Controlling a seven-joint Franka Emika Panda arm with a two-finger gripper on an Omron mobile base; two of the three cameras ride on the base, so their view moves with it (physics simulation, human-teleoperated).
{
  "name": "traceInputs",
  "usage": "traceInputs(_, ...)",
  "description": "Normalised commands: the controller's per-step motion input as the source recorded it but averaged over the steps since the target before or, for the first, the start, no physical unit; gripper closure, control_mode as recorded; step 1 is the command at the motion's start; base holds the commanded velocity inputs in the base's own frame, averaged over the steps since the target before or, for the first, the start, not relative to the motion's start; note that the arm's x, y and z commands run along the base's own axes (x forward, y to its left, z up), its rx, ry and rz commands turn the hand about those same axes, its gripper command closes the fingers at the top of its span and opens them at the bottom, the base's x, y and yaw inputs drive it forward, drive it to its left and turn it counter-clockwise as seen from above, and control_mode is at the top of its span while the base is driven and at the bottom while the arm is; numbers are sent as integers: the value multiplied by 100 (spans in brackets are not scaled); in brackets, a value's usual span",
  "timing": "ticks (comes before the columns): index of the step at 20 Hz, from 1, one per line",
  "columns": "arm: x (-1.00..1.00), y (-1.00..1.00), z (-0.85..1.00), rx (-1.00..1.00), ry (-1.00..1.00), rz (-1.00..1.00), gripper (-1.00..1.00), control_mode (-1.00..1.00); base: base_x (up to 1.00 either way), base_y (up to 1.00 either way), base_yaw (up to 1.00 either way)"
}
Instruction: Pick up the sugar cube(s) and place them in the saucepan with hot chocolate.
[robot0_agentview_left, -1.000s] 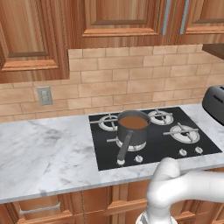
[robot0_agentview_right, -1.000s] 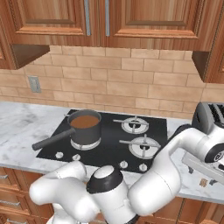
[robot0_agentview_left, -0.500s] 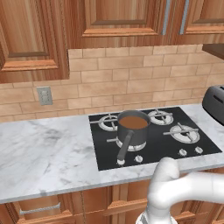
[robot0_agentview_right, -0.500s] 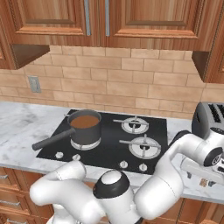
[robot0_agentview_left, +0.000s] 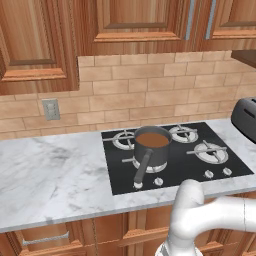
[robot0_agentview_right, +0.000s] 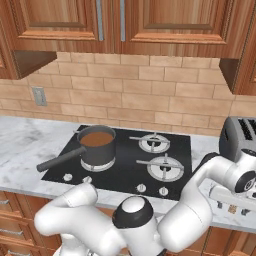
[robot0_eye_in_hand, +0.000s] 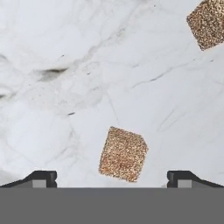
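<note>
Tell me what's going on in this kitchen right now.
A white robot arm is reaching down over the marble counter to the right of the stove. Its end effector is open, hanging above a brown sugar cube that sits between the fingertips, not yet gripped. A second sugar cube lies further off on the counter. The saucepan of hot chocolate waits on a front burner of the cooktop, handle pointing outward, and a toaster stands nearby.

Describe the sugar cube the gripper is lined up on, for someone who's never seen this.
On the white marble counter, look between the open gripper fingertips: a brown, grainy sugar cube lies there. A second cube lies farther off, cut by the hand view's top right corner.
</note>
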Motion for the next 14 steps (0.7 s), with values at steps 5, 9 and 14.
traceInputs(5,12,0,-10,0,0,3,-100,-100,0,0,0)
traceInputs(9,15,0,-18,0,0,2,-100,-100,0,0,0)
traceInputs(14,11,0,-14,0,0,1,-100,-100,0,0,0)
